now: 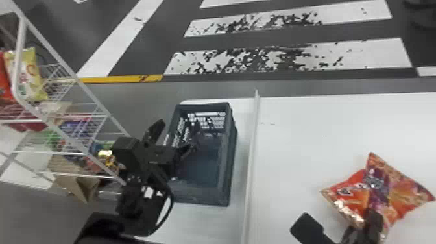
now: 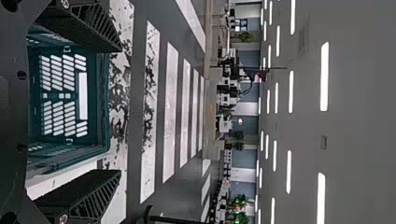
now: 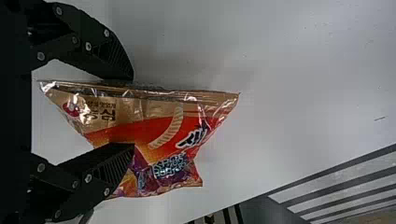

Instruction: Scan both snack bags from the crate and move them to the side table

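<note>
Checking progress: one snack bag [image 1: 402, 194] is out of the crate [image 1: 231, 155], on the right side of the scene above the white table [image 1: 298, 129]. Can't tell if it lies flat or is tipped up a little. I make out only one bag there, so the count for bag two stays open. What I can see of the crate floor at the near end is bare. No proof of scanning either way, so treat it as unconfirmed. Can't tell which surface counts as the side table; the crate is left of the thin ledge [image 1: 252, 146], the bag right of it.

My read: bag one is roughly mid-job. Left to do: confirm the scan, finish its placement, account for bag two.

Poses: right gripper [image 3: 131, 112] is at the near right with fingers spread and the bag between them. One finger overlaps the bag, the other is by its seam. Looks unclamped to me, so a lift now could leave the bag behind. The arm comes in from the near edge.

Left gripper [image 2: 120, 111] is at the crate's left side, fingers spread, nothing held. Its arm comes up from the near left, wrist out past the crate wall, tips pointing far.
</note>
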